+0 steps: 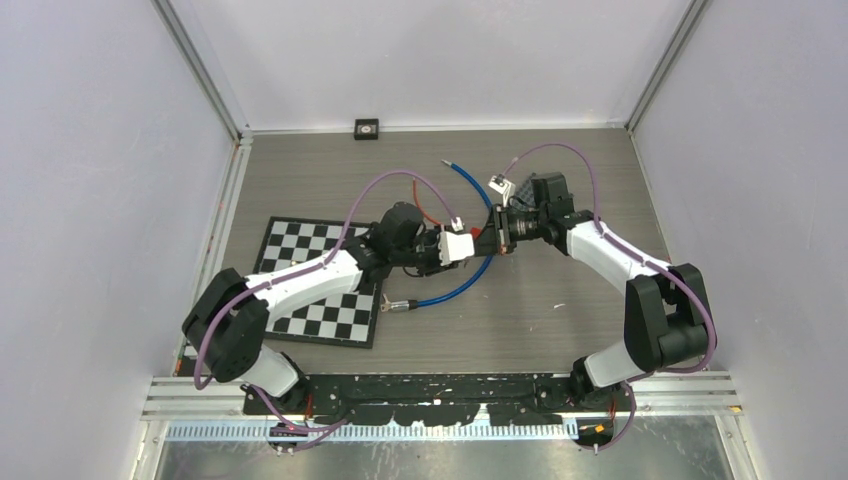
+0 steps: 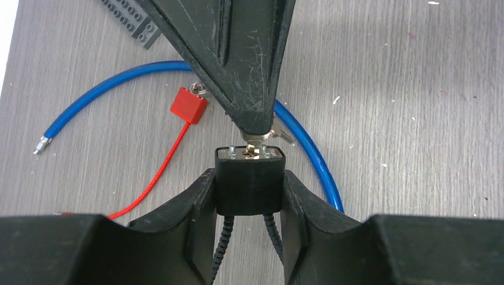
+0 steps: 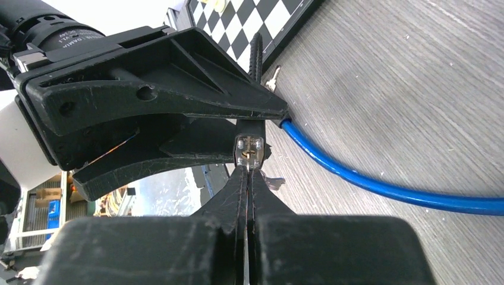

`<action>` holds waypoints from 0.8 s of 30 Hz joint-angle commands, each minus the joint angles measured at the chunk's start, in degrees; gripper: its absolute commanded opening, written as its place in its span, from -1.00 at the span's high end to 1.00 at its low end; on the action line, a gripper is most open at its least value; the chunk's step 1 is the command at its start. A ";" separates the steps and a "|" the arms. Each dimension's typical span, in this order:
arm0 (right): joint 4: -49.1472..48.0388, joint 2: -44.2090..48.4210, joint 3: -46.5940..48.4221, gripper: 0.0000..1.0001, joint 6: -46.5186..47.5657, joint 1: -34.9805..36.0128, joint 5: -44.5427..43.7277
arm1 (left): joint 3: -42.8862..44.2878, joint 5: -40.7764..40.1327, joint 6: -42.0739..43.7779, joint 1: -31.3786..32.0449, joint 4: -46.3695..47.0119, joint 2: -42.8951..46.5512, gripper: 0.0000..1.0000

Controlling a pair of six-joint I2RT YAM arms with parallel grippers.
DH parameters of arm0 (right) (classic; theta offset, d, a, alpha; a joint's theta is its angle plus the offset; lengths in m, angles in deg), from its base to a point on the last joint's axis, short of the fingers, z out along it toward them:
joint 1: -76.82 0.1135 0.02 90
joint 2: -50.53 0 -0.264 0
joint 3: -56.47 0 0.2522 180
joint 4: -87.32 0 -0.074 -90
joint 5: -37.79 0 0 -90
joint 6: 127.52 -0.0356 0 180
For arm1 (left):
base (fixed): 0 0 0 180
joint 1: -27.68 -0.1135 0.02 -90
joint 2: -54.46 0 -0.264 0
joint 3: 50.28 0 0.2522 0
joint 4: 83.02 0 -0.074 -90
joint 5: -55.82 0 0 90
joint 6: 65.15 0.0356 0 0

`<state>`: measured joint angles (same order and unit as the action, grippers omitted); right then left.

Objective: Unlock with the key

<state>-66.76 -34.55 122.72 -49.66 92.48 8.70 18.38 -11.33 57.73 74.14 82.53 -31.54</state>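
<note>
My left gripper [image 2: 249, 193] is shut on a black padlock [image 2: 249, 184], one finger on each side. The padlock's metal keyway face points away from the wrist, and its black cable shackle [image 2: 221, 243] trails back between the fingers. My right gripper [image 3: 248, 172] comes in from the opposite side, shut on the key [image 2: 259, 142], which sits at the keyway [image 3: 249, 151]. A red cable padlock lies on the table, and a spare key [image 2: 282, 135] hangs off the key ring. In the top view the two grippers [image 1: 478, 243] [image 1: 497, 240] meet nose to nose above the table's middle.
A blue cable [image 2: 178, 66] curves across the table under the lock. A red cord [image 2: 148, 178] runs from the red padlock. A checkerboard [image 1: 310, 280] lies to the left, a grey studded plate [image 2: 134, 21] lies beyond, and a small black box [image 1: 366, 127] sits at the back wall.
</note>
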 commanded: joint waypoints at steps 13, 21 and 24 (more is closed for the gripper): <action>-10.45 -5.30 0.79 0.99 -14.56 1.34 -8.08 | -5.25 -29.92 2.39 11.36 23.70 -4.81 1.00; -14.24 0.00 -3.85 0.99 -3.98 4.57 -8.80 | -3.64 -10.11 -6.20 8.30 13.08 -2.16 1.00; -13.76 3.19 -5.08 0.99 1.17 6.13 -9.40 | -2.18 -1.51 -9.46 5.33 9.60 -1.04 1.00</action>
<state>-74.43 -37.39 117.89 -55.50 95.41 -2.19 12.43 -31.26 53.91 81.24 92.50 -36.52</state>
